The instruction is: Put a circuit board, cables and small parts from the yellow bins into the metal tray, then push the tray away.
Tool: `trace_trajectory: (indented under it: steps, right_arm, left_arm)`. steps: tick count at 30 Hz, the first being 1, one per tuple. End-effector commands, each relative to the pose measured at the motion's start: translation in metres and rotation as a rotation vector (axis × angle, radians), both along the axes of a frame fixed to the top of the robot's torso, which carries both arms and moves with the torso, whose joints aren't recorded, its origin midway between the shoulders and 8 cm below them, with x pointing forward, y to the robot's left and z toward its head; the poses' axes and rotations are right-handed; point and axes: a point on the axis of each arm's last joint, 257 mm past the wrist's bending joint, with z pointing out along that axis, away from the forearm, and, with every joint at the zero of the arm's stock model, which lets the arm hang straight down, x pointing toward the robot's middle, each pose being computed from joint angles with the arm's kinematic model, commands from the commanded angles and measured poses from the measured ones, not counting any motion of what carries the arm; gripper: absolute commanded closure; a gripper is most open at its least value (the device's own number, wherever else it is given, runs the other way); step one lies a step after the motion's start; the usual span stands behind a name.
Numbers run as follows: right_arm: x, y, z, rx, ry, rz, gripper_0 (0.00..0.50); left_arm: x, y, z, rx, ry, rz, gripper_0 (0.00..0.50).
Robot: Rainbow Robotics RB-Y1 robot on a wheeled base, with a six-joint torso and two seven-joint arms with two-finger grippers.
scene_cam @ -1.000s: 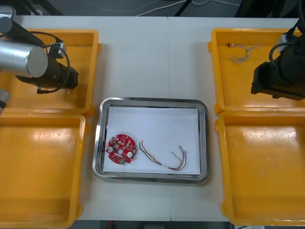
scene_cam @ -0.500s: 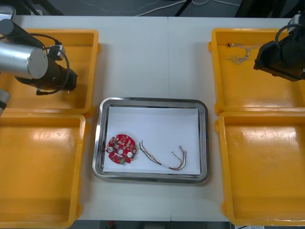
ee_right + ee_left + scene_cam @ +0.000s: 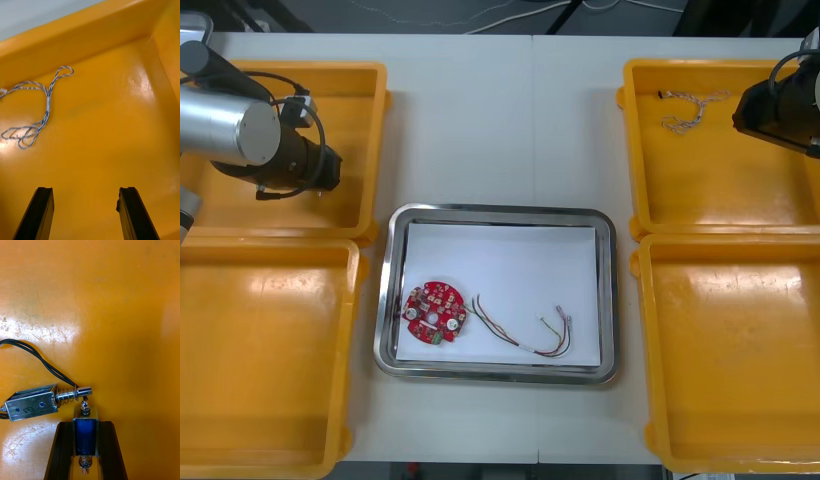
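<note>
a light table [image 3: 500,130] with a centre seam, white cords [image 3: 520,15] on the dark floor [image 3: 640,18] beyond.

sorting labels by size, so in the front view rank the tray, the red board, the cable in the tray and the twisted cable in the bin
1. tray
2. cable in the tray, going by its spread
3. red board and twisted cable: about alike in spread, so not ranked

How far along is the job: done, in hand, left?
Done: circuit board and red and yellow cable in the metal tray. In hand: left gripper shut on a small metal part in its bin; right gripper open by the blue-white cable. Left: traying both, pushing.
</note>
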Motion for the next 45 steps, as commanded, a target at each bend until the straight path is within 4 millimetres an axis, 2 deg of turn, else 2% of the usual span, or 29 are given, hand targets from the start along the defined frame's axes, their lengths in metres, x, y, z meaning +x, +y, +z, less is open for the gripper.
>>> trace_trajectory:
  steps: [1,7,13,24,30,41,45]
  right_arm:
    - [0.034,0.016,0.025,-0.061,-0.074,0.034,0.0]
    - [0.056,0.023,0.021,-0.045,-0.093,0.01,0.0]
    - [0.079,0.039,0.017,-0.003,-0.122,0.007,0.0]
    - [0.107,0.061,0.009,0.024,-0.206,0.026,0.0]
    - [0.109,0.063,0.0,0.019,-0.21,0.026,0.0]
    - [0.11,0.065,-0.027,0.02,-0.184,0.026,0.0]
    - [0.11,0.065,-0.028,0.021,-0.183,0.026,0.0]
  left_arm:
    - [0.005,-0.014,0.03,0.083,-0.026,-0.115,0.5]
    - [-0.01,-0.01,0.049,0.095,0.001,-0.111,0.5]
    - [-0.02,-0.008,0.062,0.1,0.017,-0.108,0.5]
    - [-0.042,0.0,0.085,0.11,0.047,-0.089,0.5]
    - [-0.054,0.004,0.101,0.118,0.049,-0.08,0.5]
    - [-0.069,0.013,0.126,0.105,0.032,-0.055,0.5]
    - [-0.073,0.015,0.131,0.105,0.033,-0.052,0.5]
